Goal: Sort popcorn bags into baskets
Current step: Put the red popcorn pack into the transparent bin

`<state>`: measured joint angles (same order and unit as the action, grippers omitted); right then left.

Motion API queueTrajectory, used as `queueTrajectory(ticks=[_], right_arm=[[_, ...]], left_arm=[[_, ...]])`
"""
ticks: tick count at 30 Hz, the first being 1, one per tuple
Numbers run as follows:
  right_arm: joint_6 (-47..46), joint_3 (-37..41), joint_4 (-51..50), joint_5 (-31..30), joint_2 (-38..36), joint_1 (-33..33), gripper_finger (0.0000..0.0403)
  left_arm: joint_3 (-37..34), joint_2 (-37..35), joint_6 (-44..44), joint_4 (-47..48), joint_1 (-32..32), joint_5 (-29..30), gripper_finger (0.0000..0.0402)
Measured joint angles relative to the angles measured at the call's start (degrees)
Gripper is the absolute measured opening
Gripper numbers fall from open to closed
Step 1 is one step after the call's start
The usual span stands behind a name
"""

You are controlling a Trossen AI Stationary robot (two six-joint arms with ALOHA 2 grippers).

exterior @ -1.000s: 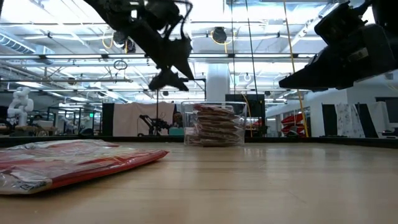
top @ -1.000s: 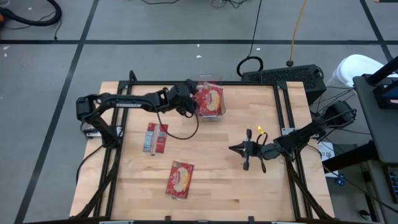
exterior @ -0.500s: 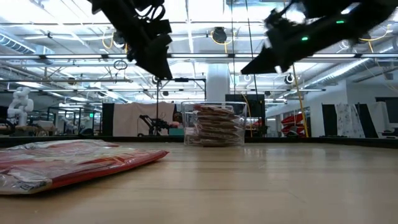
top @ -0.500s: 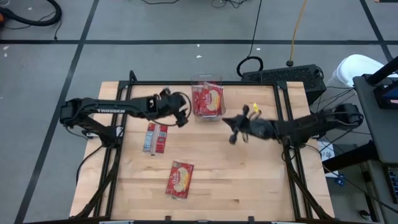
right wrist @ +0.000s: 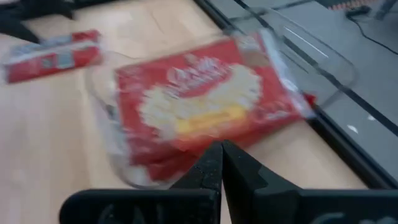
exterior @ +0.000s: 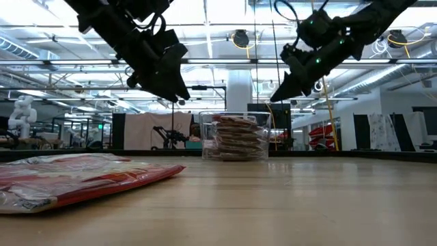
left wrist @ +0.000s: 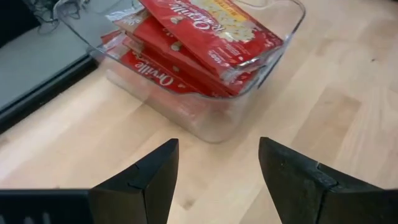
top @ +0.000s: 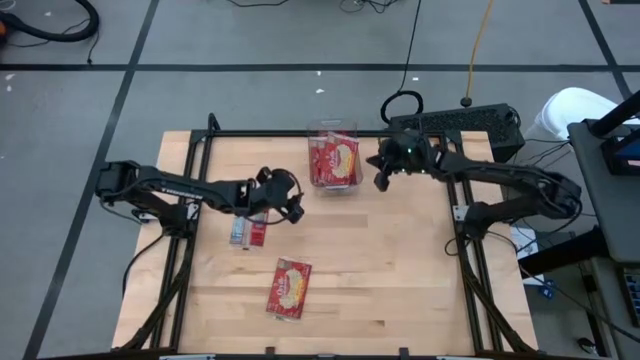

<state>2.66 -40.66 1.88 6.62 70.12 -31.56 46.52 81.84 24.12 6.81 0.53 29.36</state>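
The clear bin point(top: 335, 160) stands near the table's far edge, holding a stack of red popcorn packets point(left wrist: 205, 37) that reaches about up to its rim point(exterior: 235, 137). Two more packets lie flat on the table: one point(top: 250, 228) partly under my left arm, one point(top: 289, 288) toward the near edge. My left gripper point(top: 290, 205) hangs open in the air, near-left of the bin and facing it point(left wrist: 217, 180). My right gripper point(top: 381, 172) is shut, in the air just right of the bin, pointing at the top packet point(right wrist: 205, 112).
Black frame rails run along the table's left point(top: 185, 230) and right point(top: 462, 230) sides. A dark keyboard-like unit point(top: 455, 125) sits beyond the far right corner. The table's middle and near-right wood shows bare point(top: 400, 280).
My left gripper has drawn back from the bin toward the near edge and now hangs beside the packet on the left. My right gripper has swung from the table's right-middle toward the far edge, arriving beside the bin. The packets and the bin have stayed put.
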Motion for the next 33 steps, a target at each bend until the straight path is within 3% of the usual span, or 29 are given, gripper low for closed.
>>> queueTrajectory(ticks=[6, 13, 33], right_arm=[[4.1, 0.0, 6.3, 2.7, 8.4, -4.7, 0.0000], [6.0, -3.7, 10.2, 3.6, 16.8, -6.8, 0.0000], [11.7, -6.7, 11.6, -0.6, 20.5, -6.5, 0.0000]], left_arm=[[-2.8, 0.0, 0.4, -8.5, -1.4, 1.2, 0.0227], [-3.1, 0.0, 0.2, -9.9, -1.9, 1.1, 0.0227], [-3.1, 0.3, -0.6, -10.0, -1.9, 1.2, 0.0227]])
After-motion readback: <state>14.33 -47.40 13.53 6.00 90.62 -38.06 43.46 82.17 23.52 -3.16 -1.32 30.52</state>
